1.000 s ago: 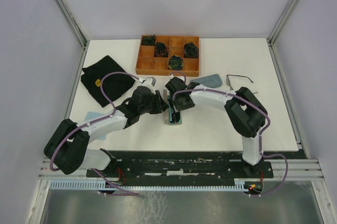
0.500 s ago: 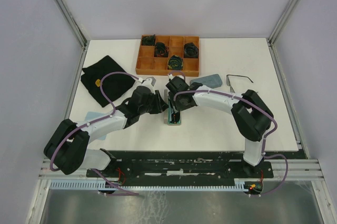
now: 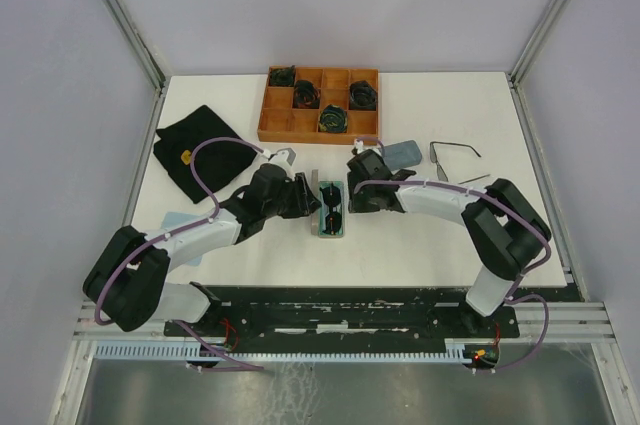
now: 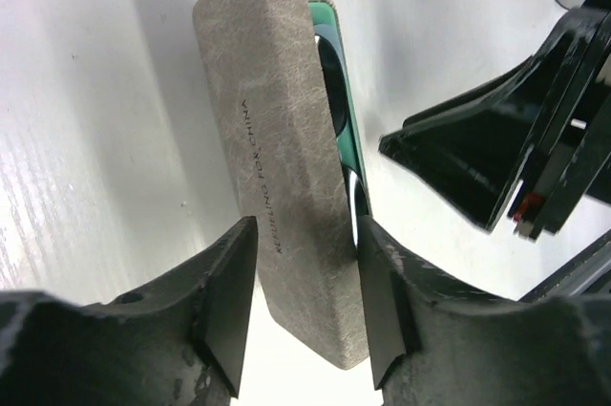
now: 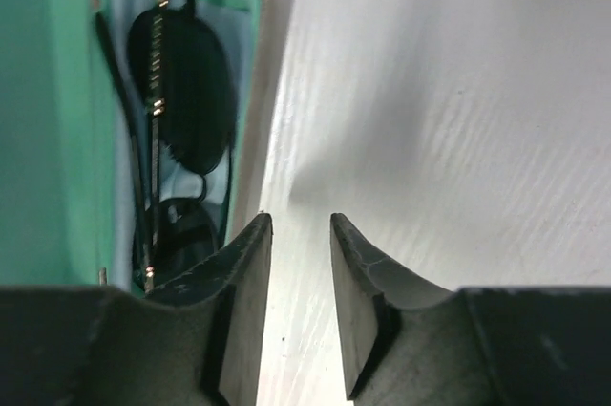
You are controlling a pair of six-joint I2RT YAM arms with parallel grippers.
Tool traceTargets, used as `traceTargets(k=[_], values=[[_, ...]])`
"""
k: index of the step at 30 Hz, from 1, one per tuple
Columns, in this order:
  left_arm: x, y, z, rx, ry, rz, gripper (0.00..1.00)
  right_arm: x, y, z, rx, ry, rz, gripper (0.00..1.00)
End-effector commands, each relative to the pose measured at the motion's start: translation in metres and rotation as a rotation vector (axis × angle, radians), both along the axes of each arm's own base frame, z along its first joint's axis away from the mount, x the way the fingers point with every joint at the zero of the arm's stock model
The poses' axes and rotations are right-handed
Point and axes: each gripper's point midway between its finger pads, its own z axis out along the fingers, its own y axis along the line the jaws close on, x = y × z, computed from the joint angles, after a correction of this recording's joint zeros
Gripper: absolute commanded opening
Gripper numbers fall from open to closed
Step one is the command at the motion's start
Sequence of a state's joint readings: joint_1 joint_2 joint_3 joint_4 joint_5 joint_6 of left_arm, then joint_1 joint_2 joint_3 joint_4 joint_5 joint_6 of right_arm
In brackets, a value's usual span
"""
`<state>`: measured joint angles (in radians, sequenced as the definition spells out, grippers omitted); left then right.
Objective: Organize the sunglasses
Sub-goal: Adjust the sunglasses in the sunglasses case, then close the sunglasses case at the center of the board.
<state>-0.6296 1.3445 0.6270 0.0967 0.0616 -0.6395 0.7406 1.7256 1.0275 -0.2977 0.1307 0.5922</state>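
Item: sunglasses (image 5: 186, 91), folded inside green-lined case (image 5: 43, 119). All your views show this interior.
Left wrist view: grey lid (image 4: 277, 138) upright between left gripper (image 4: 305, 229) fingers. You cannot tell whether it is clamped or loose.
Right gripper (image 5: 301, 224): jaws narrowly parted, empty, sunglasses at its 10 o'clock.
Top and left wrist views: second pair (image 3: 455, 152) loose on table (image 3: 420, 235), 2 o'clock of case.

A wooden tray (image 3: 276, 123) holds four dark coiled bundles (image 3: 333, 119) — black cloth (image 3: 200, 150) left, blue case (image 3: 402, 153) right.
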Motion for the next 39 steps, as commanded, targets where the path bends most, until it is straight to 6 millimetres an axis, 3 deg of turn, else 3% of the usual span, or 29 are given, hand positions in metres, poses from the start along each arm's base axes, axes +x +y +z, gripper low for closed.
traceTargets(k=[1, 7, 16, 22, 27, 39], values=[[0.005, 0.001, 0.019, -0.009, -0.034, 0.011, 0.55, 0.023, 0.01, 0.016, 0.214, -0.043, -0.114, 0.37], [0.008, 0.002, 0.023, -0.002, -0.048, 0.023, 0.53, 0.024, 0.007, -0.001, 0.251, 0.026, -0.125, 0.26], [0.011, 0.001, 0.027, 0.002, -0.064, 0.017, 0.47, 0.019, 0.023, -0.018, 0.317, 0.112, -0.075, 0.16], [0.013, -0.002, 0.029, 0.002, -0.067, 0.005, 0.55, 0.017, 0.026, -0.021, 0.32, 0.129, -0.058, 0.15], [0.013, -0.001, 0.03, 0.01, -0.074, 0.003, 0.56, 0.016, 0.025, -0.022, 0.316, 0.133, -0.054, 0.15], [0.01, -0.003, 0.023, 0.0, -0.06, -0.012, 0.41, 0.016, 0.028, -0.024, 0.322, 0.142, -0.046, 0.14]])
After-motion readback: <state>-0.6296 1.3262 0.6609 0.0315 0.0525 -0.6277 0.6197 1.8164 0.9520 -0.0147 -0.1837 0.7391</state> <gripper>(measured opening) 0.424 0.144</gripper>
